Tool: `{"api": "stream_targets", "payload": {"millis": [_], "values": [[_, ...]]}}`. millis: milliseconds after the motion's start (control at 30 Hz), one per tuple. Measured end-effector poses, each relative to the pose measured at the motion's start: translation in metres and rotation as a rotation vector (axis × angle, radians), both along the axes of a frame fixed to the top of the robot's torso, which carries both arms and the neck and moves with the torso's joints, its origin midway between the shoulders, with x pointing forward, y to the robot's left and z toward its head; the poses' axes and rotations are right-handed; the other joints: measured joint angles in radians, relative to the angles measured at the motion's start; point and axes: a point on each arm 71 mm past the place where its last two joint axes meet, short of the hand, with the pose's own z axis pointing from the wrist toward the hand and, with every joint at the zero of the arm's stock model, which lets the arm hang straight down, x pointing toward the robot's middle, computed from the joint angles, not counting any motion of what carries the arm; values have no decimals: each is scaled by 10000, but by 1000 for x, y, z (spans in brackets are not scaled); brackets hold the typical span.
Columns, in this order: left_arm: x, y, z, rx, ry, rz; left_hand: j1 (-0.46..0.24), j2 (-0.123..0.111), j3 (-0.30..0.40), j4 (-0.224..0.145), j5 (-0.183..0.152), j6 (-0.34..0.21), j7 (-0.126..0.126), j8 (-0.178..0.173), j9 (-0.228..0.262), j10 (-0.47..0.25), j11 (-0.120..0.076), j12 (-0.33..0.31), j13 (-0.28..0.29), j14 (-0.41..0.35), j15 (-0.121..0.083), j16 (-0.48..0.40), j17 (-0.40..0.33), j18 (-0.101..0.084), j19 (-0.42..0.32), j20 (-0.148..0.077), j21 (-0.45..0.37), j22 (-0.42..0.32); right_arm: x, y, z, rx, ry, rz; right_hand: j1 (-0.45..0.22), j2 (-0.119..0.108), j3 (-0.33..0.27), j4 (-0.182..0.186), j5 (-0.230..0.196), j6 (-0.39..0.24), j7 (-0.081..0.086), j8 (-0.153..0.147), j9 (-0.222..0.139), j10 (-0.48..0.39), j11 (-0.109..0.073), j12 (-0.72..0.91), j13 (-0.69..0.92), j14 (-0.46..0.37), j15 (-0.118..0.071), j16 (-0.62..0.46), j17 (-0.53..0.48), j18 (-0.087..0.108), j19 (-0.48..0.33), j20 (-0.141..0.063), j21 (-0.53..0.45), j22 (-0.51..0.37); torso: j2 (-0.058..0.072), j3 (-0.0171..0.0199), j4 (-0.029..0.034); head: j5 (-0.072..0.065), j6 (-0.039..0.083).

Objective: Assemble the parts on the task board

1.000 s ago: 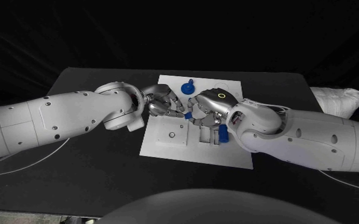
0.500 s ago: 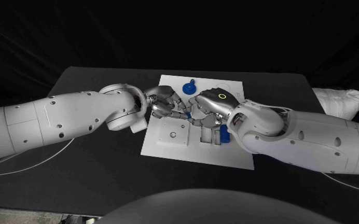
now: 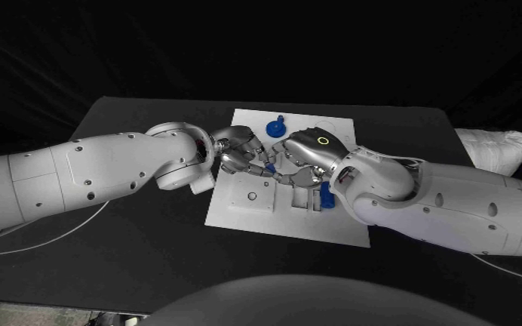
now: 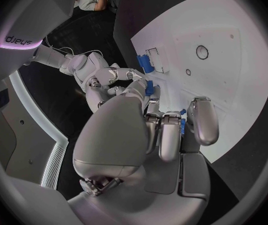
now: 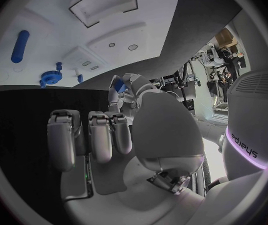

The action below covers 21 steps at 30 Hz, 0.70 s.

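The white task board (image 3: 250, 209) lies in the middle of the black table. Over its middle my left hand (image 3: 241, 152) and my right hand (image 3: 307, 157) meet fingertip to fingertip. A small blue part (image 3: 270, 166) is pinched between them, well above the board. The left wrist view shows blue (image 4: 182, 121) behind my left hand's (image 4: 171, 130) curled fingers, and the right hand (image 4: 118, 80) with blue at its tips. In the right wrist view the right hand (image 5: 103, 132) is curled. The left hand (image 5: 131, 90) faces it, holding blue (image 5: 119, 86).
A blue gear (image 3: 274, 127) stands at the board's far edge, also seen as a gear (image 5: 48, 78) beside a blue cylinder (image 5: 20, 46) and small pegs. Another blue piece (image 3: 327, 195) lies on the board by my right forearm. A round hole (image 3: 253, 196) and recesses mark the board's near half.
My left hand has edged slightly to the right, closer to the right hand. The small blue part stays between the fingertips of both hands.
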Motion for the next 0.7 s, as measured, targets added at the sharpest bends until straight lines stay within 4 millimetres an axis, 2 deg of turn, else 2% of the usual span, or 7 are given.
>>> {"api": "stream_targets", "payload": {"millis": [133, 233, 333, 433, 500, 567, 700], "values": [[0, 0, 0, -18, -14, -9, 233, 36, 18, -286, 594, 4, 4, 471, 261, -14, -55, 89, -1, 14, -95, 0, -1, -1, 141, -185, 151, -1, -1, 0, 0, 26, -65, 63, 32, -29, 67, -69, -102, -21, -48, -3, 76, 0, 0, 0, 0, 0, 0, 0, -1, 1, 0, 0, 0, -1, 1, 0, 0, 10, 0], [0, 0, 0, -45, -49, -7, 382, 79, 96, -365, 674, 2, 3, 599, 387, -14, -55, 135, -1, -10, -120, 0, -1, 0, 196, -240, 233, -1, -1, 0, 1, 35, -122, 99, 85, 0, 138, -140, -314, -220, -23, -99, 132, 0, 0, 0, 0, 0, 0, 0, -1, 1, 0, 0, -12, -1, 1, 0, 0, 14, 0], [0, 0, 1, -82, -115, 27, 470, 166, 122, -392, 673, 0, 2, 599, 405, -14, -55, 135, -1, -10, -119, 0, -1, 0, 273, -234, 292, -1, -1, -2, 1, 33, -176, 118, 139, 54, 205, -208, -506, -532, 101, -296, 168, 0, 1, 0, 0, 0, 0, 0, -1, 1, 0, 0, -56, -2, 1, 0, 0, 19, 0], [0, 0, 2, -135, -197, 51, 614, 220, 184, -479, 420, -43, -41, 601, 405, -14, -55, 135, 0, -10, -119, 0, -1, 0, 273, -234, 292, -1, 0, -6, 0, -9, -212, 70, 306, 225, 323, -321, -990, -865, 189, -529, 184, 18, 22, 0, 0, 0, 0, 0, -1, 1, 0, 0, -168, -2, 1, 0, -1, 35, 0], [-1, -1, 1, -154, -232, 48, 722, 230, 230, -527, 288, -61, -59, 620, 405, -15, -55, 135, 4, -10, -119, 0, -2, 1, 307, -200, 292, -1, 1, -9, 0, -35, -248, 5, 400, 209, 402, -406, -1339, -1172, 266, -724, 201, -1, 110, 0, 0, 21, 22, 0, -1, 0, 8, 8, -280, -2, 1, 0, -1, 44, 0], [-2, -1, 0, -158, -271, 49, 734, 218, 232, -530, 245, -62, -60, 627, 406, -15, -56, 135, 8, -10, -119, 0, -2, 0, 308, -201, 332, -1, 2, -13, 0, -49, -304, -66, 529, 205, 416, -528, -1590, -1428, 315, -885, 217, 0, 109, 0, 0, 13, 61, 0, -2, 0, 16, 60, -315, -3, 1, 0, 0, 57, 0], [-3, 1, -1, -152, -409, 115, 734, 218, 270, -569, 167, -63, -62, 645, 406, -15, -55, 135, 8, -11, -119, 0, -3, 2, 342, -235, 334, -2, 4, -22, 0, -64, -397, -172, 683, 54, 496, -751, -1971, -1728, 339, -1064, 248, 28, 138, 0, 0, 34, 110, 0, -2, -1, 17, 128, -467, -3, 1, 0, -1, 90, 0]]}}
